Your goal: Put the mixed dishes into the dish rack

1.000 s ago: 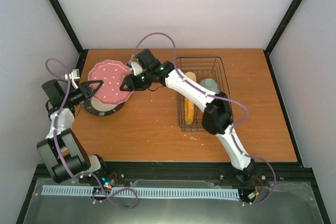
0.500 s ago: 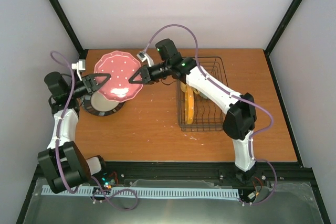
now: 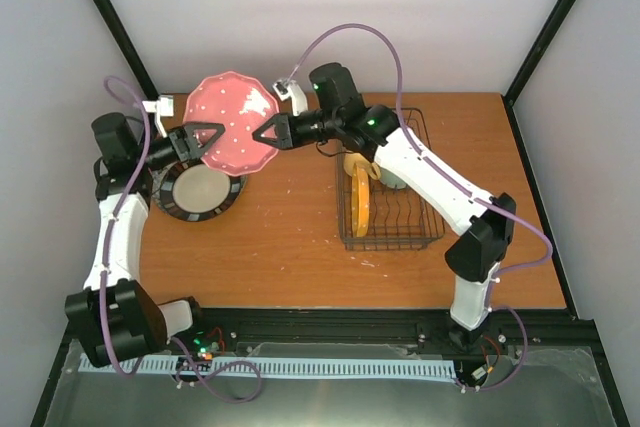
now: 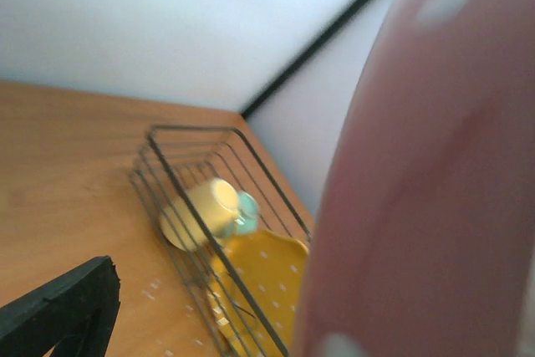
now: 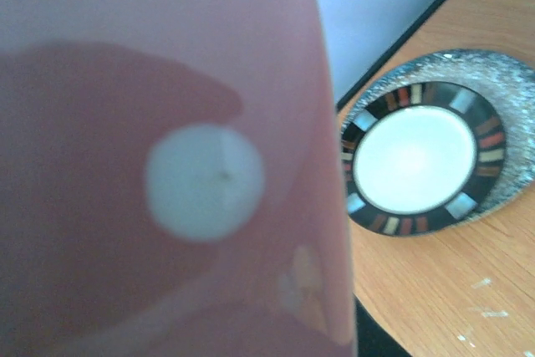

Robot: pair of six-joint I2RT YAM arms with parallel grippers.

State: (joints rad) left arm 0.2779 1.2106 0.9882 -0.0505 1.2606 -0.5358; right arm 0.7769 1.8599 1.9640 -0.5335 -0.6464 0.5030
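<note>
Risk first, from the overhead view: the maroon-pink speckled plate [image 3: 232, 122] hangs tilted in the air over the far left of the table [image 3: 300, 247], above the larger grey speckled plate [image 3: 200, 192] and well apart from the dish rack [image 3: 425, 162] on the right. A pinch on one rim alone could let it swing, slip and drop onto the grey plate. The right gripper [image 3: 262, 134] is closed to a narrow pinch on the plate's right rim, while the left gripper [image 3: 212, 140] stands spread wide at the left rim, gripping nothing. The left wrist view shows one black finger [image 4: 58, 311] clear of the pink face, with the yellow handled mug [image 4: 201, 211], small pale green bowl [image 4: 247, 211] and orange-yellow plate [image 4: 263, 277] in the rack. The right wrist view is mostly filled by the pink plate, its jaws hidden.
</note>
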